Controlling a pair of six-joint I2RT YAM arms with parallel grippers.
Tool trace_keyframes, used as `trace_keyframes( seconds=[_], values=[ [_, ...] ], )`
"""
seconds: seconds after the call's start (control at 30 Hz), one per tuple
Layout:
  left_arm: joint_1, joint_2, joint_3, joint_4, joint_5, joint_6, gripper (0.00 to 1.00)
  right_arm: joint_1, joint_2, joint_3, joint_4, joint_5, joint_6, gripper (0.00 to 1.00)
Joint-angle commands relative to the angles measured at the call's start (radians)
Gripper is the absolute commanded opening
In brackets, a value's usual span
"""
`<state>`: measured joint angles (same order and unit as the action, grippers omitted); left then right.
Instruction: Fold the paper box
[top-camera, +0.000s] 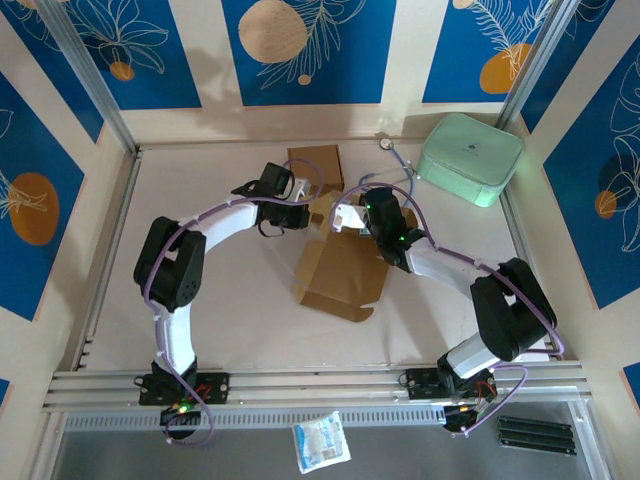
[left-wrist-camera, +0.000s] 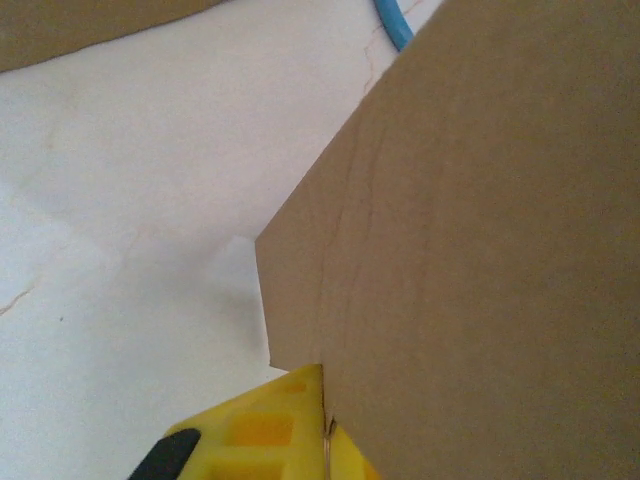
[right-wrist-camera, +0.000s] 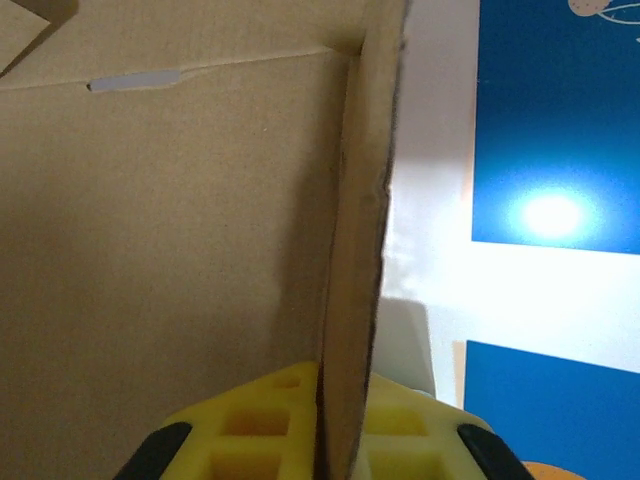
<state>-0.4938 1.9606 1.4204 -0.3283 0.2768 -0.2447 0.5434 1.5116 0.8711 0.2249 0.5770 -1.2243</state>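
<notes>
Top external view: the paper box (top-camera: 340, 270) lies partly unfolded in the middle of the table (top-camera: 220, 330), with one flap raised. I judge it light and thin, stiff only between creases, so panel edges are the place to pinch. My left gripper (top-camera: 300, 212) is clamped tight on a flap. My right gripper (top-camera: 345, 215) nips an upright panel edge-on.

No legible text or labels anywhere

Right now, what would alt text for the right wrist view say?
The right gripper pinches an upright cardboard box flap, seen edge-on, between yellow fingers. The box's brown panel spans the left; a blue-and-white wall with glare lies right.
</notes>
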Motion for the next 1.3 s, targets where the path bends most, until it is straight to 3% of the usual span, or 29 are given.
trace_keyframes(
  seconds=[0.0,0.17,0.33,0.47,0.53,0.7,0.93,1.13,1.27],
  values=[
    [-0.011,-0.008,-0.007,0.036,-0.033,0.035,0.02,0.031,-0.055,0.023,-0.124,-0.005,0.011,0.19],
    [-0.02,-0.019,-0.042,0.062,-0.078,0.062,0.0,0.043,-0.189,0.087,-0.383,-0.165,0.205,0.46],
    [-0.024,-0.019,-0.052,0.075,-0.079,0.062,0.0,0.033,-0.269,0.176,-0.61,-0.296,0.36,0.64],
    [-0.029,-0.019,-0.052,0.076,-0.077,0.058,0.0,0.001,-0.285,0.211,-0.681,-0.336,0.411,0.7],
    [-0.028,-0.019,-0.048,0.073,-0.071,0.056,0.0,-0.008,-0.268,0.222,-0.697,-0.298,0.398,0.7],
    [-0.031,-0.018,-0.034,0.064,-0.064,0.051,0.0,-0.016,-0.224,0.234,-0.702,-0.263,0.357,0.64],
    [-0.032,-0.017,-0.028,0.055,-0.061,0.046,0.0,-0.029,-0.153,0.276,-0.671,-0.297,0.355,0.42],
    [-0.032,-0.019,-0.029,0.048,-0.049,0.047,0.0,-0.029,-0.068,0.286,-0.602,-0.261,0.311,0.36],
    [-0.033,-0.022,-0.031,0.045,-0.049,0.05,0.0,-0.023,-0.028,0.308,-0.588,-0.227,0.305,0.19]
  ],
)
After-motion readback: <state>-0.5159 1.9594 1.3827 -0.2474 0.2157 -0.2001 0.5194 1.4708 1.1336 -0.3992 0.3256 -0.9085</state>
